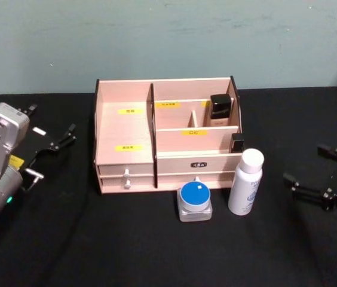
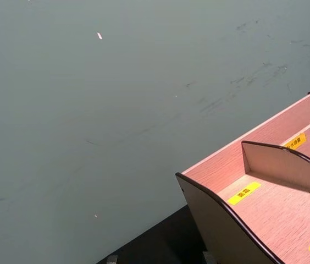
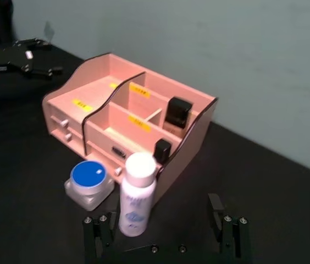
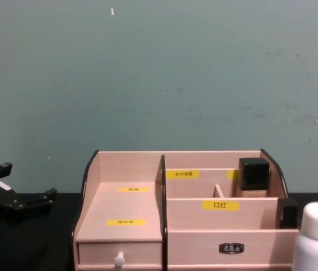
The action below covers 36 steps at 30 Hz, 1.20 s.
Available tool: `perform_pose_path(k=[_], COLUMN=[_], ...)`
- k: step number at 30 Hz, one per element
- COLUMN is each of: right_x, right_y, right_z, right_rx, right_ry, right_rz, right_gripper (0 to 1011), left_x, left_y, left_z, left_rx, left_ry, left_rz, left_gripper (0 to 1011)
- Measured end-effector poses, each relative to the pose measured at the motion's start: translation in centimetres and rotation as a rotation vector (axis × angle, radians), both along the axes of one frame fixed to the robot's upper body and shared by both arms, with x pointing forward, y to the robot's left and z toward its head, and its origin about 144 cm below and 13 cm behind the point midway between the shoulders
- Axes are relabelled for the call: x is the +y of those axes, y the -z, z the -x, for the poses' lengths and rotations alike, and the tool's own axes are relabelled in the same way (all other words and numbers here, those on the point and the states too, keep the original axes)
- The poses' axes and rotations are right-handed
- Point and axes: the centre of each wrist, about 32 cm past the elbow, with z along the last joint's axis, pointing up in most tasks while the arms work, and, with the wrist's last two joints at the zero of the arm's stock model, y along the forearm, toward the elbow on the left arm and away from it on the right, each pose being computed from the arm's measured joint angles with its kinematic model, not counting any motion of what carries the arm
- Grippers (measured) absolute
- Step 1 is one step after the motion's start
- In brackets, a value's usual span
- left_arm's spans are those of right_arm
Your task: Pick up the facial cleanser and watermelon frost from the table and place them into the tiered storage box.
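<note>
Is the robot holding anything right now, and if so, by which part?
Nothing. The left gripper and right gripper are both open and empty; the bottle and jar stand untouched before the box.

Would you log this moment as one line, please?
left gripper open, idle left | right gripper open, moving at right | bottle, jar on table before box
</note>
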Motion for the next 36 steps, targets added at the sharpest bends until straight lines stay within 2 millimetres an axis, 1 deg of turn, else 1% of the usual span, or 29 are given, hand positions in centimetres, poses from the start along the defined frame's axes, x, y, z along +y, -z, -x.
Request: perform_pose_path(k=[14, 22, 31, 36], right_x=[0.6, 0.9, 2.2, 2.7], right_y=[1.5, 2.8, 3.9, 4.3], right_z=[0.1, -1.2, -3.3, -4.1], right_rx=[0.097, 0.13, 0.145, 0.149], right_ry=[-0.035, -0.031, -0.053, -0.058], right_rz=[-0.034, -0.051, -0.067, -0.066], right_gripper=[1000, 1000, 1000, 1000], left_x=[0.0, 0.0, 0.0, 0.0], left_y=[0.0, 0.0, 0.0, 0.0], left_z=[0.0, 0.0, 0.0, 0.0], left_rx=[0.0, 0.0, 0.0, 0.0], left_ry=[0.0, 0.0, 0.0, 0.0], left_rz=[0.0, 0.0, 0.0, 0.0], left_gripper=[1001, 1001, 1001, 1001])
